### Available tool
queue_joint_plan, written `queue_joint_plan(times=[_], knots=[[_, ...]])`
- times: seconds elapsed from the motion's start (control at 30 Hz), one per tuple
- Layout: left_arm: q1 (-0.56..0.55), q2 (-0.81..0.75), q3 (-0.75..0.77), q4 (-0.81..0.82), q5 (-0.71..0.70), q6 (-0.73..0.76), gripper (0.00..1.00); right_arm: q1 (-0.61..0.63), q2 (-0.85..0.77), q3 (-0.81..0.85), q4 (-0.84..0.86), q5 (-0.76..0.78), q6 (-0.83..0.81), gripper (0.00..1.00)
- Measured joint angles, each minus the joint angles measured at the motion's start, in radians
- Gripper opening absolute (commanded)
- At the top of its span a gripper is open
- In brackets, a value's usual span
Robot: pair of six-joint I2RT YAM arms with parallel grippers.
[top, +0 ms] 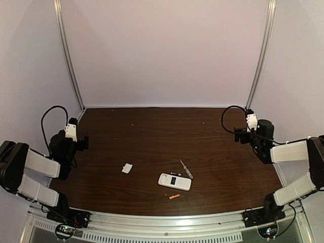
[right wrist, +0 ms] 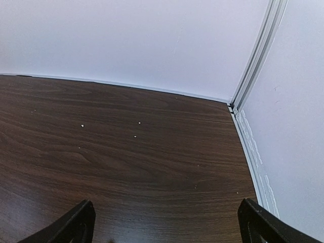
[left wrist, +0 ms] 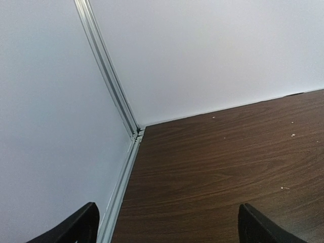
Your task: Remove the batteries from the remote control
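Near the front edge of the table point(top: 152, 131), a bit right of centre, sits the remote control point(top: 174, 181). It's lying flat with its long axis running roughly left to right, right end swung slightly toward the arms, dark display window facing up. One battery is out on the wood. The orange battery point(top: 174, 196) is just in front of the remote, nearly parallel to it, right end tipped a touch away from the arms. A silvery screwdriver point(top: 186, 169) lies on a diagonal just behind the remote's right end, running far-left to near-right, near end almost at the remote's corner, can't tell if they touch. Off to the left, well apart, is a small white cover piece point(top: 127, 168). Left pincer point(top: 83, 143) and right pincer point(top: 237, 134) sit out by the side walls, both spread wide with nothing between the fingers, and each wrist cam only sees bare wood and a back corner
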Motion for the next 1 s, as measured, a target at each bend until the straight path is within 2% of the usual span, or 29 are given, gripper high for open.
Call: queue_joint_plan(times=[0.27, 0.4, 0.47, 0.57, 0.73, 1.0], knots=[[0.050, 0.030, 0.034, 0.029, 0.118, -0.046, 0.98, -0.028, 0.027, -0.118, 0.249, -0.079, 0.003, 1.00], [0.061, 0.158, -0.010, 0.168, 0.176, -0.063, 0.97, -0.057, 0.048, -0.127, 0.327, -0.114, 0.012, 1.00], [0.070, 0.221, -0.026, 0.168, 0.200, -0.064, 0.97, -0.068, 0.061, -0.146, 0.380, -0.127, 0.021, 1.00], [0.073, 0.227, -0.026, 0.181, 0.221, -0.067, 0.97, -0.074, 0.096, -0.173, 0.448, -0.136, 0.029, 1.00], [0.073, 0.226, 0.002, 0.202, 0.220, -0.075, 0.97, -0.077, 0.191, -0.206, 0.569, -0.152, 0.032, 1.00], [0.073, 0.226, 0.082, 0.151, 0.194, -0.092, 0.97, -0.080, 0.202, -0.212, 0.625, -0.153, 0.032, 1.00]])
